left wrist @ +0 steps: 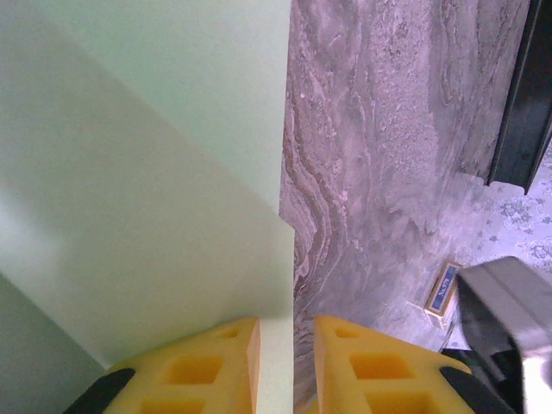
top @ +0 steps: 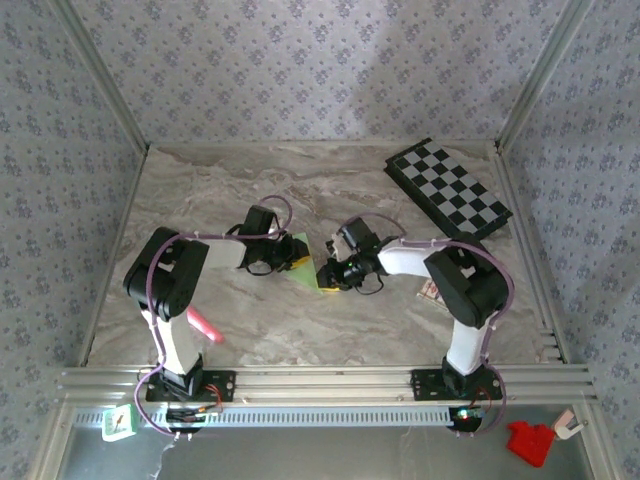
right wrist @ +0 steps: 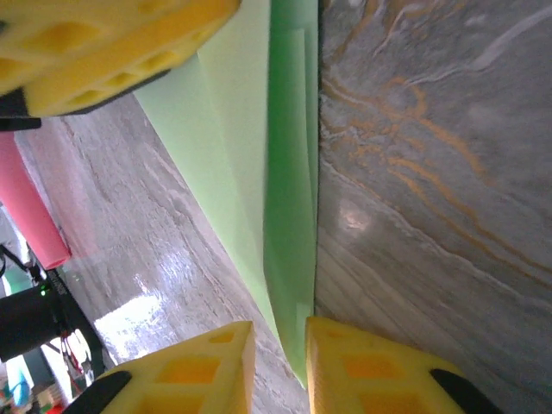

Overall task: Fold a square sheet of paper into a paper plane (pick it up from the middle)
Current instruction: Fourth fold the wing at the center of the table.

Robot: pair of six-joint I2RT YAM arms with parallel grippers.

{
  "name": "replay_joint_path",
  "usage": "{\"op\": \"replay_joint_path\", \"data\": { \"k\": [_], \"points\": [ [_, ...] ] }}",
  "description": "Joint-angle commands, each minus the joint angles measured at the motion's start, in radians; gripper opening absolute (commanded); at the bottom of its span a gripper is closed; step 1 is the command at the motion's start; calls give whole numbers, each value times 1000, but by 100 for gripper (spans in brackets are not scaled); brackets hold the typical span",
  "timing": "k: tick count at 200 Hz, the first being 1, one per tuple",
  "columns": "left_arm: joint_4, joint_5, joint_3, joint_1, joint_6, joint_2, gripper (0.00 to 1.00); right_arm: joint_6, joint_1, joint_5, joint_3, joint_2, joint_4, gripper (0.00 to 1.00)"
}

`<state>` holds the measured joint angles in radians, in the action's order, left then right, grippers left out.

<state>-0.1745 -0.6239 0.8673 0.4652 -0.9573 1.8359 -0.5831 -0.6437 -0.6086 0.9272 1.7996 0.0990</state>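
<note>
The pale green sheet of paper, partly folded into a pointed shape, lies on the marble table between both grippers. My left gripper sits at its left side. In the left wrist view the paper covers the left half, and its straight edge runs down into the narrow gap of my left gripper, whose jaws stand slightly apart. In the right wrist view the folded paper narrows to a tip between the jaws of my right gripper, which stand apart, the tip against the right finger.
A black-and-grey chequered board lies at the back right, its dark edge in the left wrist view. A pink marker rests by the left arm's base. A small card lies under the right arm. Patterned walls enclose the table.
</note>
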Motion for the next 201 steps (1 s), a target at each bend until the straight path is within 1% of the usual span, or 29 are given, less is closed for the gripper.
{"op": "replay_joint_path", "data": {
  "k": [1,11,28,53,75,119,201],
  "points": [
    [29,0,1,4,25,0,24,22,1,71,-1,-78,55,27],
    [29,0,1,4,23,0,24,12,2,82,6,-85,64,25],
    [29,1,-1,4,23,-1,24,-11,-7,57,11,-87,24,24],
    [30,1,-2,4,23,2,24,-12,-29,40,56,-42,28,20],
    [32,1,-2,4,23,2,24,-8,-41,32,90,-2,33,18],
    [30,1,1,4,22,6,24,-1,-54,35,114,46,50,17],
    [32,-3,9,4,21,20,24,3,-55,56,96,76,74,17]
  ]
}}
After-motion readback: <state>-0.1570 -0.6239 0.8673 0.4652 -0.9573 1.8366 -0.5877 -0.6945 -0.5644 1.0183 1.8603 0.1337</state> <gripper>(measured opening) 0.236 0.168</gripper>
